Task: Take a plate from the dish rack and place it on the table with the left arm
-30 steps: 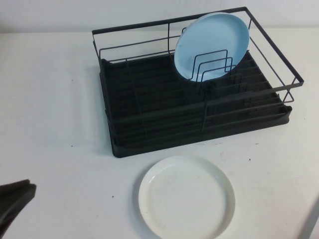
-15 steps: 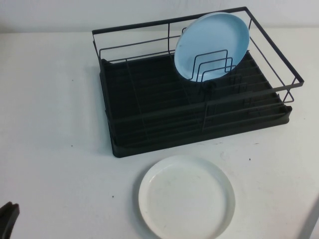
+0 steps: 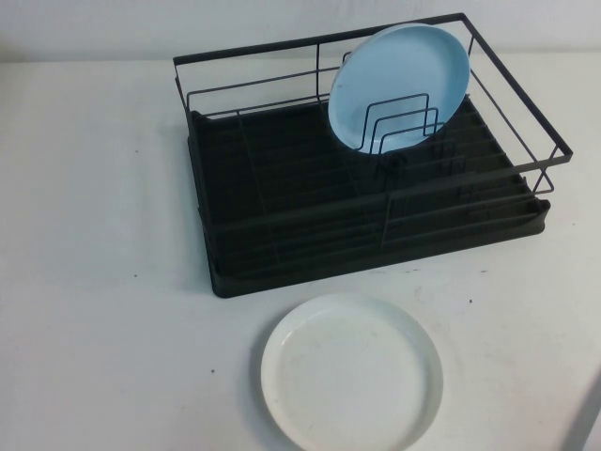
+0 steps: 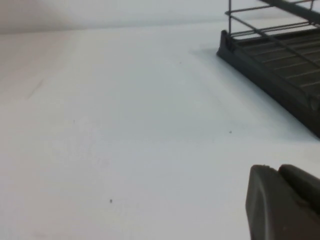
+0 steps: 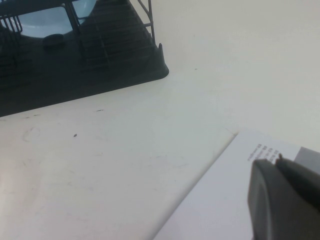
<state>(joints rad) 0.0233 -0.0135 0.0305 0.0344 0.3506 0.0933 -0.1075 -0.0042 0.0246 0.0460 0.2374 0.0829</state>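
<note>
The white plate [image 3: 351,370] lies flat on the white table [image 3: 103,216], just in front of the black dish rack [image 3: 282,240]. A light blue plate [image 3: 399,85] stands upright in the rack's wire dividers. Neither arm shows in the high view. In the left wrist view my left gripper [image 4: 274,172] is shut and empty, low over bare table, with a corner of the rack [image 4: 270,65] ahead of it. In the right wrist view my right gripper [image 5: 275,162] is shut and empty over a white sheet [image 5: 235,200], with the rack [image 5: 85,65] and the light blue plate [image 5: 42,20] farther off.
A white sheet of paper with small print lies at the table's right front edge [image 3: 587,423]. A few small dark specks [image 3: 134,150] dot the tabletop. The rack takes up the middle and back of the table.
My left gripper has drawn back out of the high view at the lower left corner. The white plate and the rack have not moved.
</note>
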